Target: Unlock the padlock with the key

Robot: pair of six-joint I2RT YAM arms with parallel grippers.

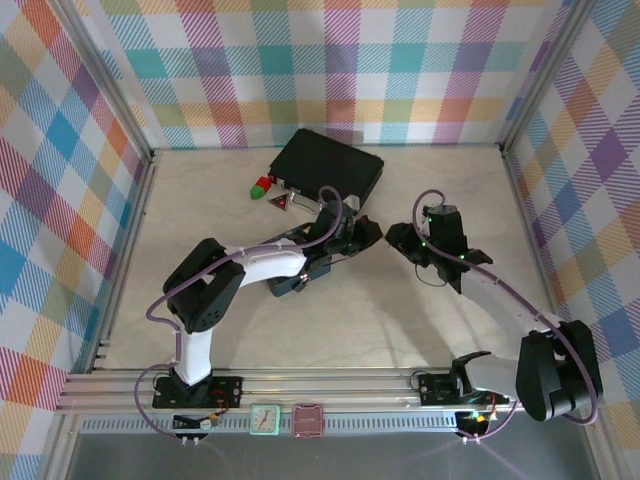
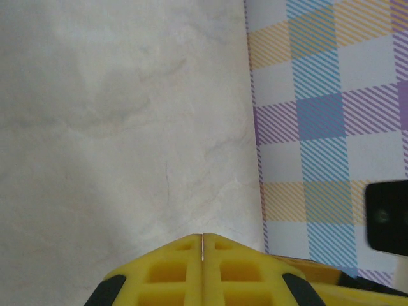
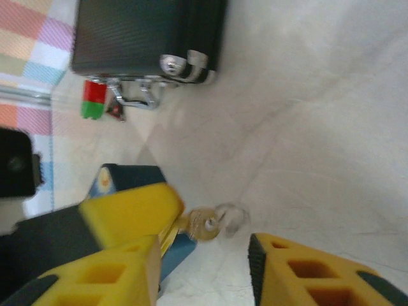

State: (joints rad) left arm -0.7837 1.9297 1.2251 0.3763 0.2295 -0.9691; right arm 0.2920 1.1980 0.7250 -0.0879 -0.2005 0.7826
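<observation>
Pale table (image 1: 400,330) lay beneath both arms. Left tool (image 2: 202,239) was pinched shut, seemingly on the key (image 3: 207,224); right tool (image 3: 204,252) gaped open around it. Unlocking looked undone.

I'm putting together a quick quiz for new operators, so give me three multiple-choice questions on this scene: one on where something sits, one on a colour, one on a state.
1. The red and green blocks sit:
A) beside the black case
B) on top of it
C) in the far right corner

2. The left claw has a tip that is:
A) red
B) yellow
C) white

3. The right claw is:
A) open
B) shut flat
C) clamped on the black case

Answers:
1 A, the top view shows them next to the case's left end.
2 B, its wrist view shows it yellow.
3 A, its wrist view shows a wide gap between its fingers.
</observation>
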